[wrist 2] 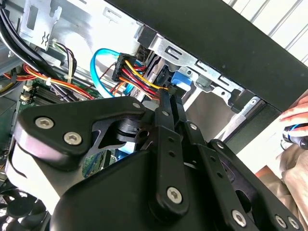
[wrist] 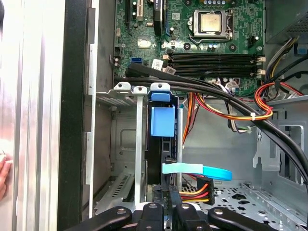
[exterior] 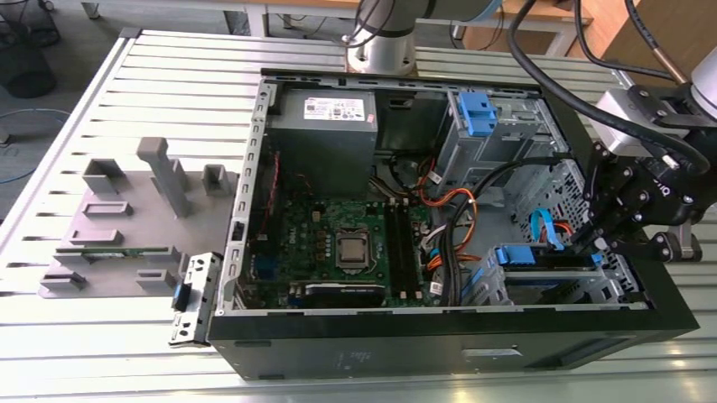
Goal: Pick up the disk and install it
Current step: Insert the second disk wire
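Disk [wrist: 162, 120] sat edge-up in the drive cage [wrist: 137, 139] of the open computer case [exterior: 448, 332], directly ahead of the gripper [wrist: 169, 192] in the first wrist view. Only its blue rail tab and a thin dark edge showed; the label face was hidden. Its long axis ran straight away from the fingertips, toward the motherboard [wrist: 211, 43], with the blue tab at the far end and the cabled end nearest the tool. In the exterior view the same blue tab [exterior: 518, 256] stood just beside the gripper [exterior: 594, 243], at the cage near the case's front corner.

Gripper fingers [wrist 2: 166, 108] lay close together, tips pressed up to the disk's near end by the blue piece [wrist 2: 180, 82]. Whether they clamped the disk or merely touched it could not be told.

A red-yellow-black power cable bundle [wrist: 195, 190] plugged in just beside the fingertips, and a light blue flat data cable [wrist: 197, 170] crossed right above them. Thick black cables [wrist: 202, 89] ran across the cage beyond the disk's tab.

A second blue carrier [exterior: 476, 113] sat in the upper bay, well apart from the tool. A person's hand [wrist 2: 296, 120] rested outside the case wall.
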`<state>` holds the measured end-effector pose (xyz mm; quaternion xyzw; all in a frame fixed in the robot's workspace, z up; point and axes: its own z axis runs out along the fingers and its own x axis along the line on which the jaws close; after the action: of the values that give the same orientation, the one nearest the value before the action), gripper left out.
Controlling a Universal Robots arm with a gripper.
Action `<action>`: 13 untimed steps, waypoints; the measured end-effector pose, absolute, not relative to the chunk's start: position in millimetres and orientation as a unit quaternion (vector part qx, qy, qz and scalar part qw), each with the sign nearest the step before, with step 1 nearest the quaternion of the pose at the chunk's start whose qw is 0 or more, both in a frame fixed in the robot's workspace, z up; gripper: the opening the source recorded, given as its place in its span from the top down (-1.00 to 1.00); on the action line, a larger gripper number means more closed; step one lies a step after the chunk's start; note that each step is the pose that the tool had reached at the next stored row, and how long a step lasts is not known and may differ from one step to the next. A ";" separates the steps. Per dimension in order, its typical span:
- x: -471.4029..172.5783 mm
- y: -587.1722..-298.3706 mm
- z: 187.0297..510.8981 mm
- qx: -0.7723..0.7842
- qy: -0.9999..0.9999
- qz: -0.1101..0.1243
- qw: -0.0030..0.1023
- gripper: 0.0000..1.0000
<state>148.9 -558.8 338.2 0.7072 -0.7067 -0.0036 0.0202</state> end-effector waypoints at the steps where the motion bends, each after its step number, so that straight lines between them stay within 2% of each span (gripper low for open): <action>1: 148.9 -558.8 338.2 0.707 -0.707 -0.004 0.020 0.65; 2: 148.9 -558.8 338.2 0.707 -0.707 -0.004 0.020 0.54; 3: 148.9 -558.8 338.2 0.707 -0.707 -0.004 0.020 0.54; 4: 148.9 -558.8 338.1 0.707 -0.707 -0.004 0.020 0.40; 13: 148.8 -556.2 336.0 0.707 -0.707 -0.004 0.020 0.40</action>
<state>148.8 -556.2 336.0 0.7072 -0.7067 -0.0036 0.0202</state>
